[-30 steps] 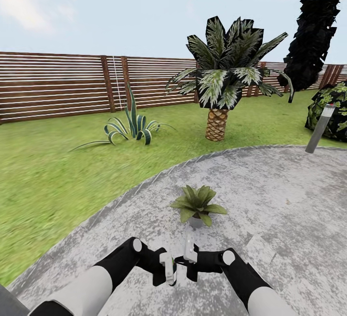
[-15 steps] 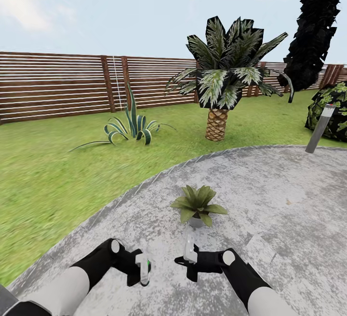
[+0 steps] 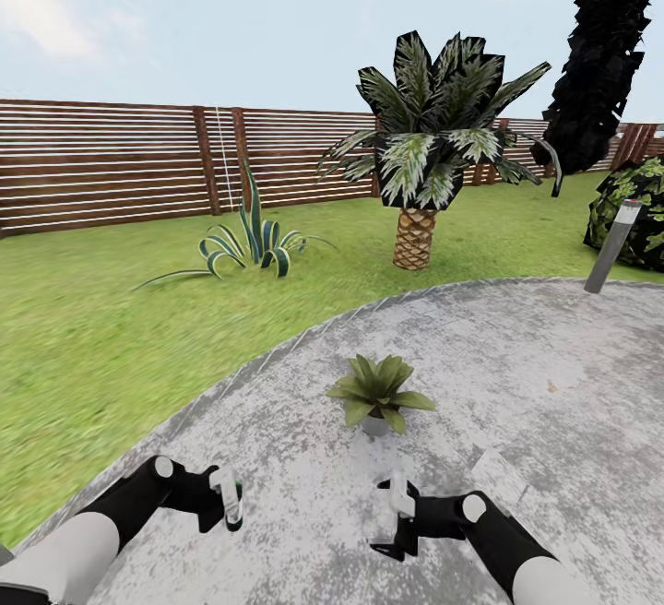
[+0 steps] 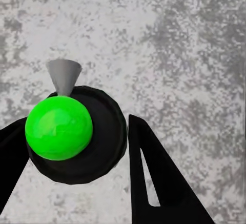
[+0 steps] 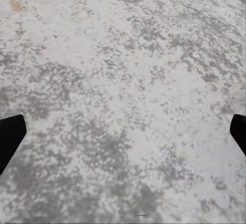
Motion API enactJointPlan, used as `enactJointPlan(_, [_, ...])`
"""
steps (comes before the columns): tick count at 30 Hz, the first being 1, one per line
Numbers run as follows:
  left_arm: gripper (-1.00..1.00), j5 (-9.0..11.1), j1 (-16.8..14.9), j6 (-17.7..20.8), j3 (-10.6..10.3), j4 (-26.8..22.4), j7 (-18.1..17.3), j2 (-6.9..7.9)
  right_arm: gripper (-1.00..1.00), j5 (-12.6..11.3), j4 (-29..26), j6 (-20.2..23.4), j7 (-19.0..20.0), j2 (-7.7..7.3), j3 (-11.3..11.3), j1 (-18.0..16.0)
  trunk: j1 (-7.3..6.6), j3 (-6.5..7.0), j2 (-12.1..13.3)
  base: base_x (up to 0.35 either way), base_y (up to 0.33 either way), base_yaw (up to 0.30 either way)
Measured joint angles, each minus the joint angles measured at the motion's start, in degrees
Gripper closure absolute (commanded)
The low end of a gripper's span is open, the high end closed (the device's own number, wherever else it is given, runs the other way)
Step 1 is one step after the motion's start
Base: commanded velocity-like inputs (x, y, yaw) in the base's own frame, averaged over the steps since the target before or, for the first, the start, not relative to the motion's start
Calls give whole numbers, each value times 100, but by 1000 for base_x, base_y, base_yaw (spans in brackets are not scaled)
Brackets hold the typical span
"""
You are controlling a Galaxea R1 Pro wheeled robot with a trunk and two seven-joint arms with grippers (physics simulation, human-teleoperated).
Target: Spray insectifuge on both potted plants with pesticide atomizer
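Left gripper (image 4: 77, 147) pinches the atomizer (image 4: 72, 131), green cap and grey nozzle between its black fingers (image 4: 154, 178), low over the patio (image 3: 516, 374). Right gripper (image 3: 397, 513) spread wide, holding nothing. Potted plant (image 3: 376, 390) sits ahead, between both grippers, well apart.

Mottled grey and white paved patio (image 3: 516, 374) meets bright green lawn (image 3: 101, 338). At twelve o'clock, a green-leaved potted plant (image 3: 376, 388) in a grey pot. A glossy green ball on a black atomizer (image 4: 69, 131), grey cone nozzle. Brown slatted fence (image 3: 101, 162) behind.
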Motion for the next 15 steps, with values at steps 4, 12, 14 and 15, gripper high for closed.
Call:
enactJointPlan(4, [100, 200, 3, 14, 143, 413, 399, -54, -100, 17, 1389, -9, -2146, -181, 8, 14, 0, -1, 0, 0, 0, 0])
enactJointPlan(12, [100, 1084, -1, 1031, 177, 511, 609, -107, -100, -2134, 2392, -5, -4896, -169, 0, 177, 0, 0, 0, 0, 0, 0])
enactJointPlan(14, [100, 1112, -1, 1330, 175, 483, 613, -176, -100, -2899, 2404, -7, -4943, -204, -3, 257, 0, 0, 0, 0, 0, 0])
enactJointPlan(15, [100, 1116, -2, 1511, 166, 479, 618, -233, -100, -3187, 2409, -9, -4951, -211, -2, 305, 0, 0, 0, 0, 0, 0])
